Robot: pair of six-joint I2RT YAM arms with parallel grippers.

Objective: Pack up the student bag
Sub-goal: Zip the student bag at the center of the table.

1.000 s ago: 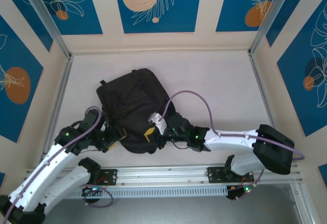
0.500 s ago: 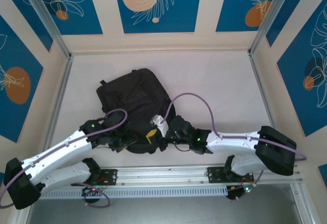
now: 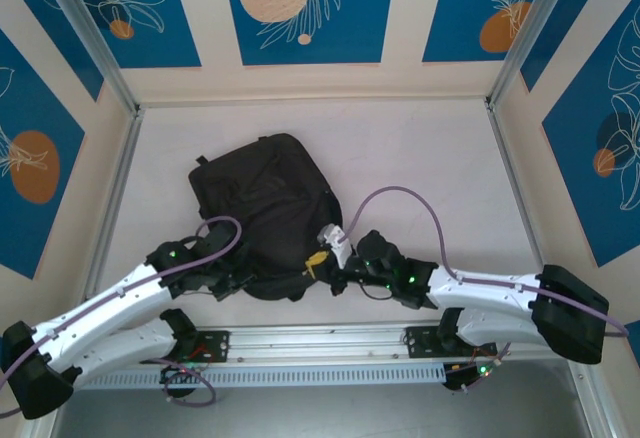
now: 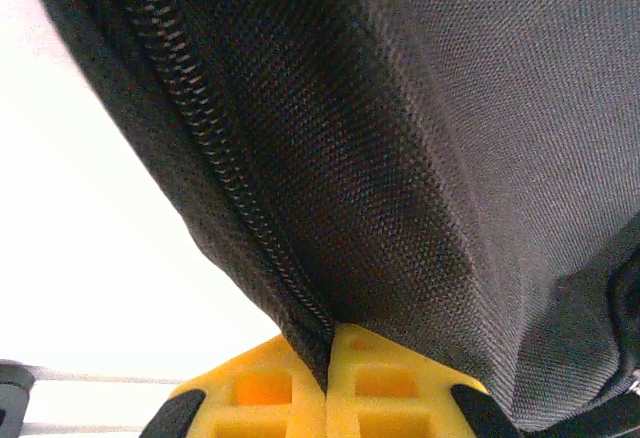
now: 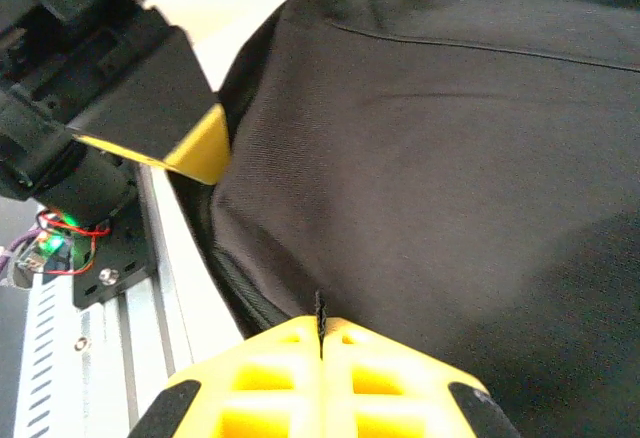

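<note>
The student bag (image 3: 262,198), a black fabric backpack, lies flat on the white table, its lower end toward the arms. At the bag's near left edge, my left gripper (image 3: 238,280) is shut: its yellow fingertips (image 4: 380,378) pinch a fold of fabric beside the zipper (image 4: 200,148). My right gripper (image 3: 320,261) is shut at the bag's near right edge. There, a thin black tab (image 5: 321,313) of the bag stands up between the closed yellow fingers (image 5: 270,378). In the right wrist view, the left gripper's yellow finger (image 5: 200,143) shows at the upper left, beside the bag (image 5: 450,158).
A metal rail (image 3: 320,343) runs along the table's near edge just behind both grippers. Blue patterned walls and metal posts (image 3: 120,198) close in the table on three sides. A purple cable (image 3: 400,203) arcs over the right arm.
The left gripper came in to the bag's near left edge and closed on the fabric. The right arm shifted a little to the right, still shut on the bag's edge.
</note>
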